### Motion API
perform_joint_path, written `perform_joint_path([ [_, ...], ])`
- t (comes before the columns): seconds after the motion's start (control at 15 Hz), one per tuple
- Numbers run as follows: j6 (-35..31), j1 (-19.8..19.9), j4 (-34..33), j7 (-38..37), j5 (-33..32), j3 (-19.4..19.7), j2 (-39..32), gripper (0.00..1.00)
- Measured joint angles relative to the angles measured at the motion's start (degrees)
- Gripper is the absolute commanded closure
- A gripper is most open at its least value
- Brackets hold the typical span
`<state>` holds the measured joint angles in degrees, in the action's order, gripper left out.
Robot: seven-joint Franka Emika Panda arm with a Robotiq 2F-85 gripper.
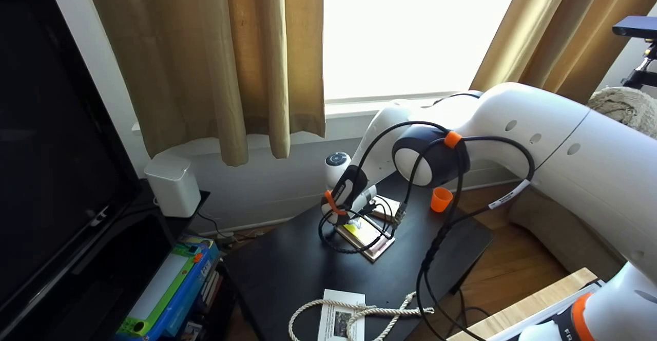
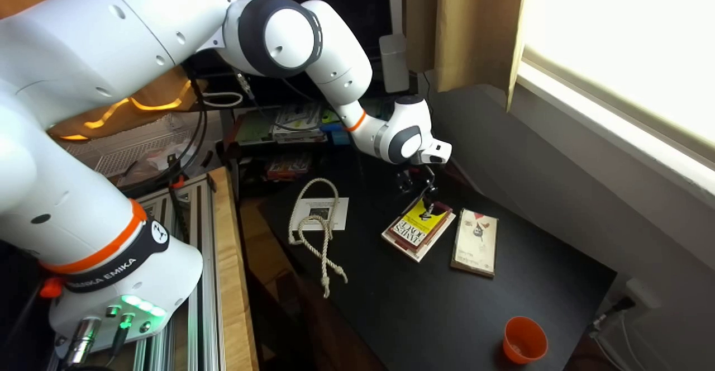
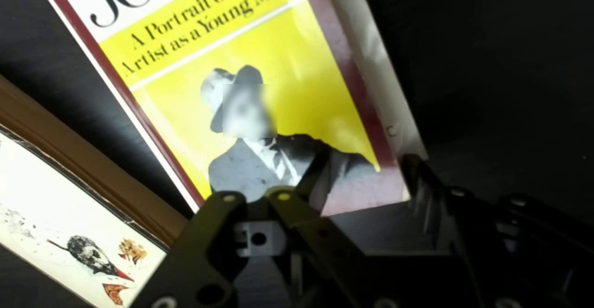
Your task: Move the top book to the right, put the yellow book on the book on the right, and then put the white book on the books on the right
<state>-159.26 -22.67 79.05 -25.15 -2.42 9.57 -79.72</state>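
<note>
1. Wrist view: gripper (image 3: 366, 164) is down at one end of the yellow book (image 3: 260, 90), fingers partway apart, neither wide nor pinched together. There's a gap between them with some cover showing through.
2. One finger sits in front of the cover, the other is by a corner of the white book (image 3: 390, 99). Can't tell if either is actually touching, sorry.
3. Yellow book lies flat on top of the white book, which pokes out along one long side. It's Joyce's Portrait, btw.
4. Cream book (image 2: 475, 242), drawing on its cover, lies flat just beside that pile, with a strip of bare table (image 2: 413, 298) between.
5. Orange cup (image 2: 524, 340) stands upright in both exterior views, well apart from the pile and nearer the cream book.
6. Rope (image 2: 324, 258) is over on the pile's other side, looped loosely across a printed sheet (image 2: 320, 212).
7. In an exterior view the arm (image 1: 513, 115) and its cables cover most of the gripper, so not much help there.
</note>
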Motion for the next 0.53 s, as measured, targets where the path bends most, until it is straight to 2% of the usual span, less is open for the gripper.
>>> perform_joint_path([
  [0.07,0.00,-0.22,-0.23,-0.63,0.00,0.22,-0.10,0.94],
  [0.13,0.00,-0.43,-0.41,-1.19,0.00,0.45,-0.21,0.99],
  [0.53,0.00,-1.27,-0.69,-4.86,0.02,2.05,-0.70,0.99],
])
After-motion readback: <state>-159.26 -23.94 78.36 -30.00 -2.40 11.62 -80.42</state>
